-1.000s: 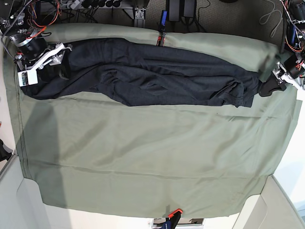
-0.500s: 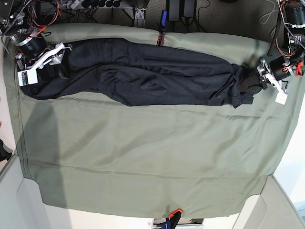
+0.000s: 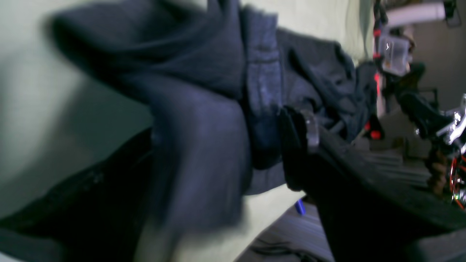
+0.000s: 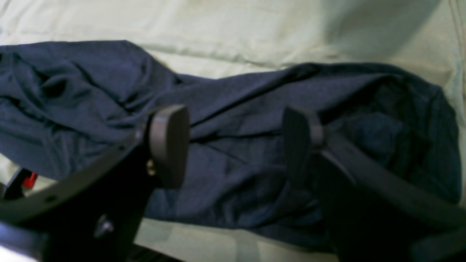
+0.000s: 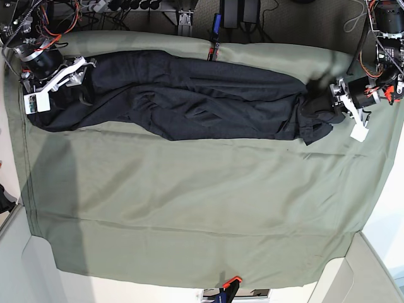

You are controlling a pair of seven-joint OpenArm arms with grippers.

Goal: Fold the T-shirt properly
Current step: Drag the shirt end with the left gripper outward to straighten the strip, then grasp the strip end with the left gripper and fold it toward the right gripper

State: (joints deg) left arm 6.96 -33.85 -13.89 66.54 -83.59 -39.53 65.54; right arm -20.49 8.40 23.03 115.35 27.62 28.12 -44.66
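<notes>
The dark T-shirt (image 5: 189,95) lies stretched in a long band across the far part of the sage-green sheet (image 5: 189,202). My left gripper (image 5: 325,104) is at the shirt's right end, which is bunched up against it. In the blurred left wrist view, thick folds of the shirt (image 3: 204,109) sit between the jaws and drape over one finger, with the other fingertip (image 3: 293,153) pressed against the cloth. My right gripper (image 5: 85,85) is over the shirt's left end. In the right wrist view it (image 4: 235,145) is open and empty just above the wrinkled fabric (image 4: 236,105).
The sheet's far edge (image 5: 271,47) runs right behind the shirt, with a red and blue clamp (image 5: 213,47) on it. Cables and electronics (image 5: 38,19) stand behind both arms. A white plate is fixed to the left gripper. The table edge (image 5: 379,221) is at the right.
My left gripper has moved left in the base view, taking the shirt's right end inward so that it bunches up. The right arm has not moved.
</notes>
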